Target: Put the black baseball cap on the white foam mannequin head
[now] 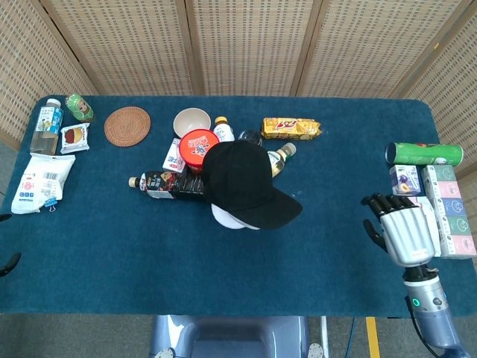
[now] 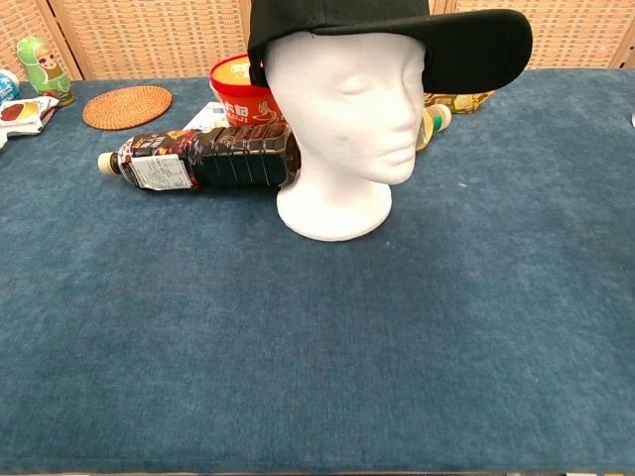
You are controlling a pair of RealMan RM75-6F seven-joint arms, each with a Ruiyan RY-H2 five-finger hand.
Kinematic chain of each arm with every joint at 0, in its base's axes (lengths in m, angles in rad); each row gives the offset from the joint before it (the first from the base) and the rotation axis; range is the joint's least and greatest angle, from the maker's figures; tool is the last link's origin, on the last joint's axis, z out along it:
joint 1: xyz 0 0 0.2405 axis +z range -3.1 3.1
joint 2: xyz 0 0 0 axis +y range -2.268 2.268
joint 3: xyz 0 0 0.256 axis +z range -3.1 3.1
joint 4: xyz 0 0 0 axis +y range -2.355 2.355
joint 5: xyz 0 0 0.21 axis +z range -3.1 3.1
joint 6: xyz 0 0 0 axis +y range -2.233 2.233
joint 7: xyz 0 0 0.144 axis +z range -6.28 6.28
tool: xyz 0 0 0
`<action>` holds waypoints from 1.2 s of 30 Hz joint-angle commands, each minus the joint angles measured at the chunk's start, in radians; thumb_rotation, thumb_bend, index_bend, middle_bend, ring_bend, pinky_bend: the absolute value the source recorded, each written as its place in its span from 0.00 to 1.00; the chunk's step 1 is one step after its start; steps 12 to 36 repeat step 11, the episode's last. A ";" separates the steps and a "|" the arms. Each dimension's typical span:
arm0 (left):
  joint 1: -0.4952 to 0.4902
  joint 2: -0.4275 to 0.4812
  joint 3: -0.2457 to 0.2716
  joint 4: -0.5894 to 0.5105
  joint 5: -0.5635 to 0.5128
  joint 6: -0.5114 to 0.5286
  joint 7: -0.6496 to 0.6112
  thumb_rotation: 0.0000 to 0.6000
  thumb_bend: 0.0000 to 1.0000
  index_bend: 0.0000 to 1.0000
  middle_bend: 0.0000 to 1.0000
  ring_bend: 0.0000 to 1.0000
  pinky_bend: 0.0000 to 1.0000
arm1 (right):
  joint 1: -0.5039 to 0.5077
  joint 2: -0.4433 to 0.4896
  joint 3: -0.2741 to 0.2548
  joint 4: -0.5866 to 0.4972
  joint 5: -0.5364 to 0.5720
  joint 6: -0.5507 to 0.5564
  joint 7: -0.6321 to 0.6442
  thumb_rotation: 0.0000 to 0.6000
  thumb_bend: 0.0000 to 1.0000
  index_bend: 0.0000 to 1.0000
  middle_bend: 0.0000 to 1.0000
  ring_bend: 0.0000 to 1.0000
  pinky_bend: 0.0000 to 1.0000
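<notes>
The black baseball cap (image 1: 247,183) (image 2: 397,25) sits on top of the white foam mannequin head (image 2: 342,114), brim pointing to the front right. From above only the base of the head (image 1: 227,218) peeks out under the cap. My right hand (image 1: 399,227) hovers open at the right side of the table, well away from the cap, fingers apart and holding nothing. It does not show in the chest view. The dark bits at the left edge (image 1: 6,262) are fingertips of the left hand; the rest of it is out of sight.
A dark bottle (image 1: 168,184) (image 2: 198,159) lies on its side just left of the mannequin, with a red tub (image 1: 197,144) behind it. Snack boxes and a green can (image 1: 423,154) crowd the right edge near my right hand. A woven coaster (image 1: 127,125) lies at the back left.
</notes>
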 commanded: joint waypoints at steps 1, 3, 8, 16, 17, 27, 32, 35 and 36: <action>0.028 -0.063 -0.019 0.050 0.025 0.090 -0.002 1.00 0.25 0.35 0.21 0.16 0.24 | -0.029 0.001 -0.011 0.034 0.038 -0.006 0.024 1.00 0.33 0.52 0.60 0.65 0.72; 0.040 -0.087 -0.018 0.073 0.029 0.112 -0.008 1.00 0.25 0.38 0.24 0.19 0.26 | -0.044 -0.001 -0.014 0.048 0.067 -0.016 0.038 1.00 0.33 0.54 0.62 0.66 0.73; 0.053 -0.095 -0.001 0.072 0.039 0.112 0.000 1.00 0.25 0.39 0.24 0.19 0.26 | -0.079 -0.006 -0.017 0.065 0.099 -0.007 0.061 1.00 0.33 0.57 0.63 0.68 0.73; 0.054 -0.094 0.009 0.059 0.054 0.107 0.000 1.00 0.25 0.39 0.24 0.19 0.26 | -0.092 -0.009 -0.020 0.068 0.098 0.002 0.065 1.00 0.33 0.57 0.63 0.68 0.73; 0.054 -0.094 0.009 0.059 0.054 0.107 0.000 1.00 0.25 0.39 0.24 0.19 0.26 | -0.092 -0.009 -0.020 0.068 0.098 0.002 0.065 1.00 0.33 0.57 0.63 0.68 0.73; 0.054 -0.094 0.009 0.059 0.054 0.107 0.000 1.00 0.25 0.39 0.24 0.19 0.26 | -0.092 -0.009 -0.020 0.068 0.098 0.002 0.065 1.00 0.33 0.57 0.63 0.68 0.73; 0.054 -0.094 0.009 0.059 0.054 0.107 0.000 1.00 0.25 0.39 0.24 0.19 0.26 | -0.092 -0.009 -0.020 0.068 0.098 0.002 0.065 1.00 0.33 0.57 0.63 0.68 0.73; 0.054 -0.094 0.009 0.059 0.054 0.107 0.000 1.00 0.25 0.39 0.24 0.19 0.26 | -0.092 -0.009 -0.020 0.068 0.098 0.002 0.065 1.00 0.33 0.57 0.63 0.68 0.73; 0.054 -0.094 0.009 0.059 0.054 0.107 0.000 1.00 0.25 0.39 0.24 0.19 0.26 | -0.092 -0.009 -0.020 0.068 0.098 0.002 0.065 1.00 0.33 0.57 0.63 0.68 0.73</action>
